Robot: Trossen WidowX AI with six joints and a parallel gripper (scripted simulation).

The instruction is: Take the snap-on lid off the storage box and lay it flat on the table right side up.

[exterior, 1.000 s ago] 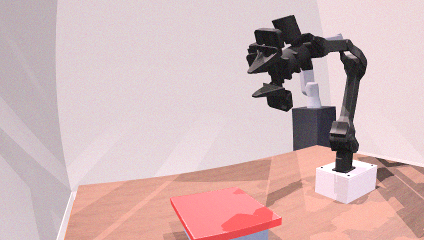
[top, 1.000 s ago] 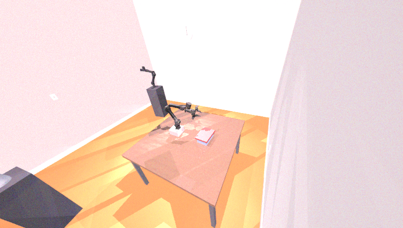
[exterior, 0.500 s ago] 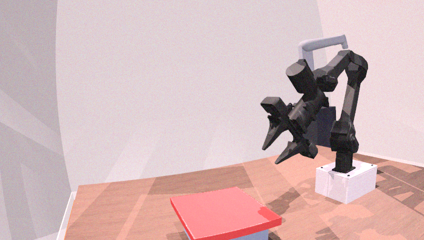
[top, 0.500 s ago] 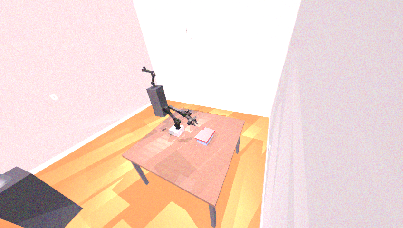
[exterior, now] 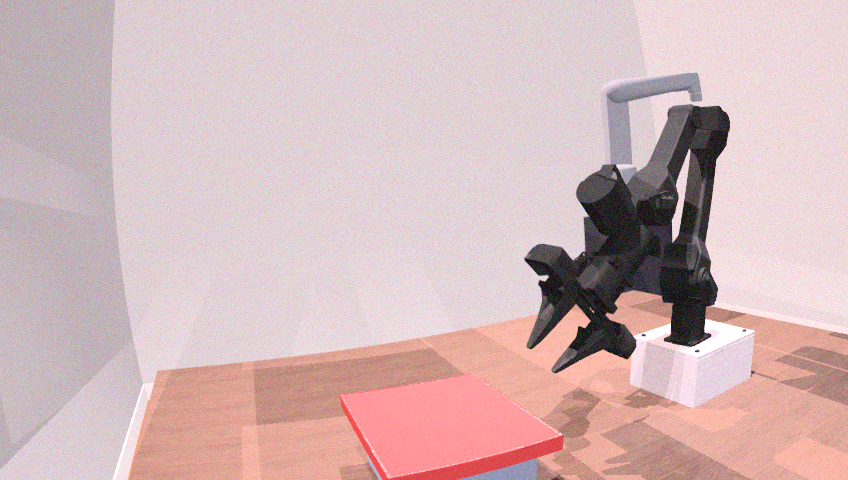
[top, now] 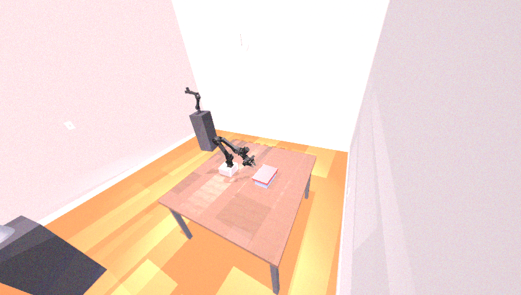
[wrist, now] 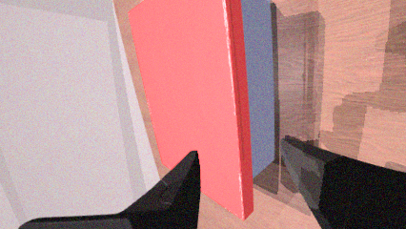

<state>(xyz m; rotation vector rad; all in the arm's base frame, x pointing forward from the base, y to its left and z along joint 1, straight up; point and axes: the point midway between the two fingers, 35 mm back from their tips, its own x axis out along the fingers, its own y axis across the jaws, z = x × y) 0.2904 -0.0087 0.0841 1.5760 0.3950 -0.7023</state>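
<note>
The top view looks down from high and far off, taking in the whole bench [top: 233, 204] and the room around it. The exterior view sits low at the bench's edge, close in, facing the arm's base. The wrist view rides on the gripper [wrist: 248, 191], looking past its fingers. All three share the red lid [exterior: 446, 425].
</note>
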